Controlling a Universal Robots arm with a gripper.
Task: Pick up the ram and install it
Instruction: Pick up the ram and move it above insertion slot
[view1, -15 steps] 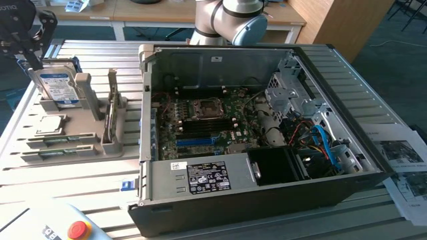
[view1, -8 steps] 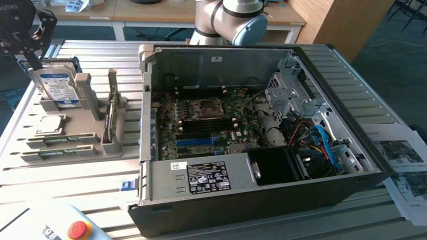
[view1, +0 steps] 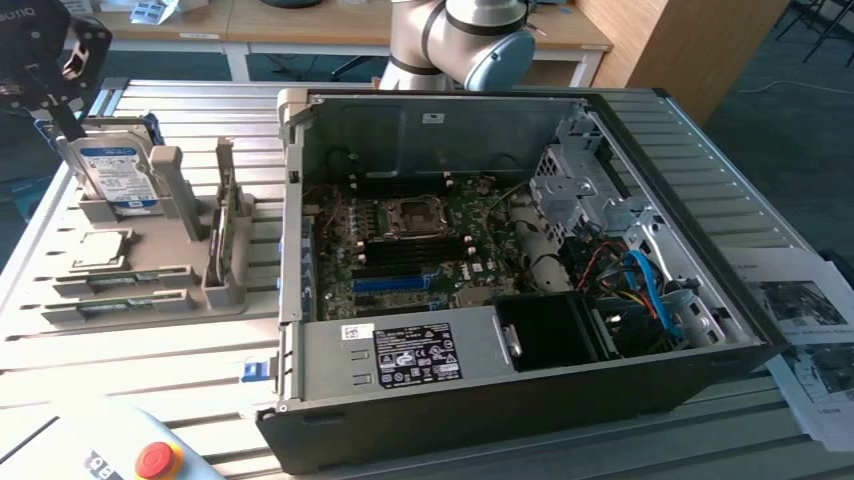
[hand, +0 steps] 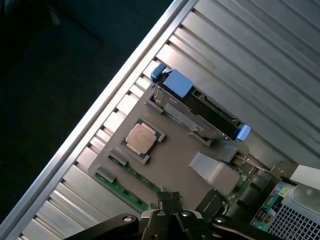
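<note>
- gripper (hand: 170, 197) clenched, nothing in it, hovers over the grey tray (view1: 171, 262)
- ram (hand: 122, 189) sits in a slot along the tray's edge, clear of the fingers
- in the exterior view, tray and ram (view1: 114, 305) are left of the open pc case (view1: 534, 410)
- cpu (hand: 142, 137) near the ram on the tray, hard drive (view1: 118, 172) stands upright further back
- motherboard (view1: 400, 255) exposed inside the case

You see the ram (hand: 125, 189) as a green strip, and its holder (view1: 174, 250) is plain grey. The chip (view1: 102, 248) is silver with a green edge. The hard drive (view1: 115, 172) has a blue and white label. Your computer case (view1: 534, 410) is black outside; its board (view1: 441, 250) is green with a blue slot strip (view1: 394, 283). The table (view1: 134, 350) is ribbed silver, the button (view1: 158, 460) red.
</note>
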